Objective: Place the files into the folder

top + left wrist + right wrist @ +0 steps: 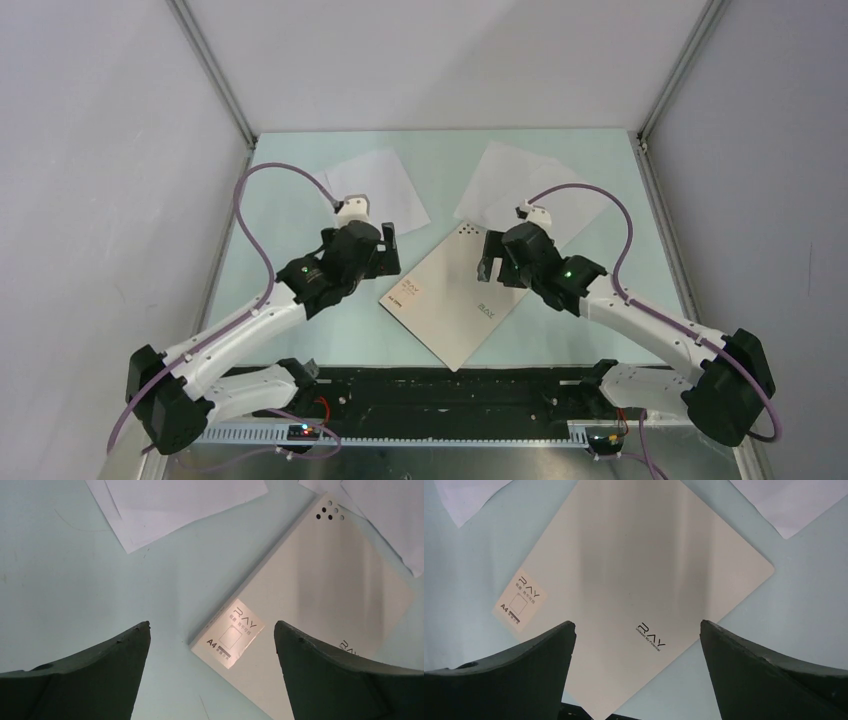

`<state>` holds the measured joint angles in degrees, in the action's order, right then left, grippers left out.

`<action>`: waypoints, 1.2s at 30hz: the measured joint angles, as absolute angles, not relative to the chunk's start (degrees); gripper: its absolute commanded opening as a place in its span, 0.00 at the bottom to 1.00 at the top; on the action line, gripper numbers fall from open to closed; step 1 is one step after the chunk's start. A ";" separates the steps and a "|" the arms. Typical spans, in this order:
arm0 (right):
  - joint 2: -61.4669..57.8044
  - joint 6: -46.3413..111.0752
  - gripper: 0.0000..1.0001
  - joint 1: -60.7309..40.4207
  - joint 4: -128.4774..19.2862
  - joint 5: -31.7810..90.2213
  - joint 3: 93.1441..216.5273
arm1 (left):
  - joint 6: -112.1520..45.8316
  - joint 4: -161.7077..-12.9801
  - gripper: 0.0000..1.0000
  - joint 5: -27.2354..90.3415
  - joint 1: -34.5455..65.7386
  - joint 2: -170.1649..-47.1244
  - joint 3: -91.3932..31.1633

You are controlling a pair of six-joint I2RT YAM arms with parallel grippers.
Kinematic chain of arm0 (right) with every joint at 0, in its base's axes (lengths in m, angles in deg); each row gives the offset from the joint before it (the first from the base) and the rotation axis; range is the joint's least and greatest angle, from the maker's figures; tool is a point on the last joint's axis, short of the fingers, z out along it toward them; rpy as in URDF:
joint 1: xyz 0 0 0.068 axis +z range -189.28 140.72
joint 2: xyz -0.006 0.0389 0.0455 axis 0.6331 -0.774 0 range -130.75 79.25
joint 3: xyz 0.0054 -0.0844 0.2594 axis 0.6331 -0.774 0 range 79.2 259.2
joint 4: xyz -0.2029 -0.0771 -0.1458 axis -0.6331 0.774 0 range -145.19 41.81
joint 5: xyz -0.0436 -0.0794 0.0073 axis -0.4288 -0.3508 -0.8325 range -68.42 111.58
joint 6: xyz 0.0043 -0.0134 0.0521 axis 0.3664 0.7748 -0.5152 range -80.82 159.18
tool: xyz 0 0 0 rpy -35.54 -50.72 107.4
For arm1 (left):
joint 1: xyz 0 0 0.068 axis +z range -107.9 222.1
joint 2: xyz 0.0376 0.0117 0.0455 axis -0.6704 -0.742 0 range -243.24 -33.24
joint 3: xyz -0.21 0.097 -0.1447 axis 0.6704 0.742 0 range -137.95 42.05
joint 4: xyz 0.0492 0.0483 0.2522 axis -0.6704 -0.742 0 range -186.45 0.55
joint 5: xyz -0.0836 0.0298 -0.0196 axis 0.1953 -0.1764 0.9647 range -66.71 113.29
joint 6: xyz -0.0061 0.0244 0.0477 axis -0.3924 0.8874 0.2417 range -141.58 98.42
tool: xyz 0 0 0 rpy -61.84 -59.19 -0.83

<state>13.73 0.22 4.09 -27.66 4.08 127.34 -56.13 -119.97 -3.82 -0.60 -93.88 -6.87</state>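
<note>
Black rail (450, 395) nearest us, then left gripper (388, 248) and right gripper (488, 258), both claws wide and empty, over the closed folder (455, 300), skewed mid-table. Beyond it we see the files (385, 185) lying flat, two sheets left, others right. Pale green table (440, 165), grey walls (100, 150).

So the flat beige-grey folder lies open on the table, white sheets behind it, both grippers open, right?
No, the flat beige-grey folder lies closed, cover up; see top external view. The plain white paper sheets behind it, left gripper and right gripper open: correct.
</note>
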 measured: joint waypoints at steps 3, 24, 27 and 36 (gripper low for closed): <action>13.76 0.18 1.00 3.63 -27.68 4.24 127.34 | -55.97 -119.80 0.98 -3.78 -0.60 -93.88 -7.46; 21.69 -4.39 1.00 1.80 -30.22 8.80 117.29 | -75.93 -110.59 0.98 9.42 -1.24 -90.78 11.12; 22.10 -5.44 1.00 1.82 -30.79 9.24 115.01 | -81.55 -108.43 0.98 9.93 -1.78 -86.54 16.95; 23.68 -6.60 1.00 1.82 -33.52 10.49 110.91 | -91.42 -92.85 0.88 10.30 -1.87 -80.53 28.51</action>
<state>23.68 -6.60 1.82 -33.52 10.49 110.91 -91.42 -92.85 10.30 -1.87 -80.53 28.51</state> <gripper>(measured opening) 0.996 0.919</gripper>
